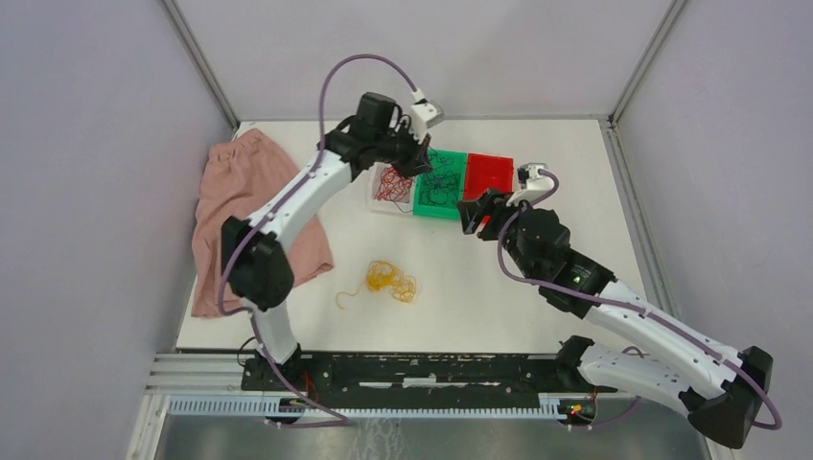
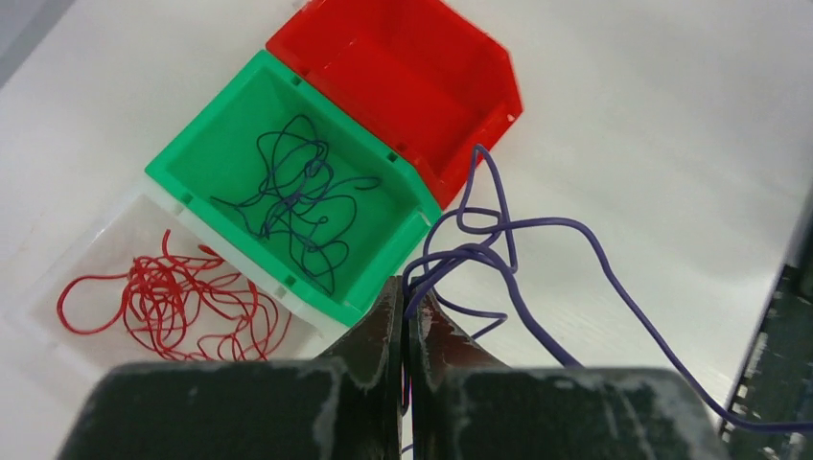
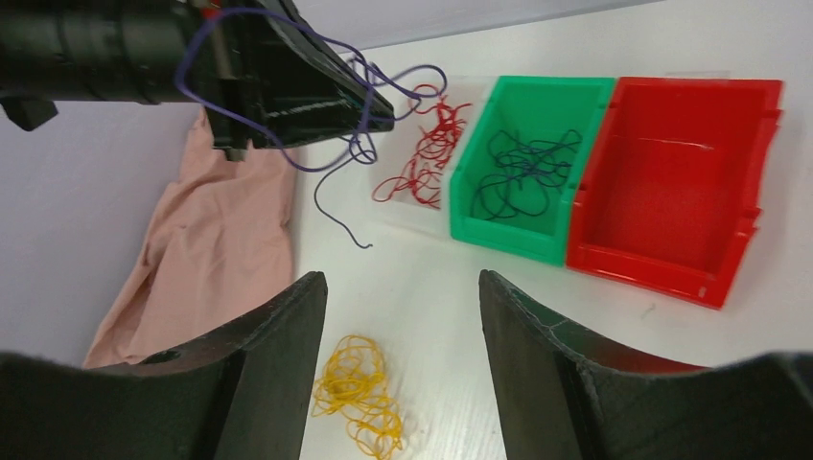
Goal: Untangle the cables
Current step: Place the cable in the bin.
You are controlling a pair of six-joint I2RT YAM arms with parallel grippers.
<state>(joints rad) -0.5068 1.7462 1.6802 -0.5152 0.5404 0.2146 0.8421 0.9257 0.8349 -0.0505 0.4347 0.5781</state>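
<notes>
My left gripper (image 2: 407, 287) is shut on a dark purple-blue cable (image 2: 499, 249), which loops out over the table beside the green bin (image 2: 206, 144). In the right wrist view this cable (image 3: 336, 158) hangs from the left gripper (image 3: 374, 117) above the clear tray. More dark blue cables (image 2: 297, 196) lie in the green bin. Red cables (image 2: 168, 302) lie in the clear tray (image 2: 58, 254). A yellow cable bundle (image 1: 388, 281) sits on the table in front of the bins. My right gripper (image 3: 401, 278) is open and empty near the front of the red bin.
A red bin (image 1: 487, 175) with nothing in it stands right of the green one. A pink cloth (image 1: 249, 211) is spread at the table's left edge. The left arm (image 1: 288, 201) reaches diagonally over the cloth toward the bins.
</notes>
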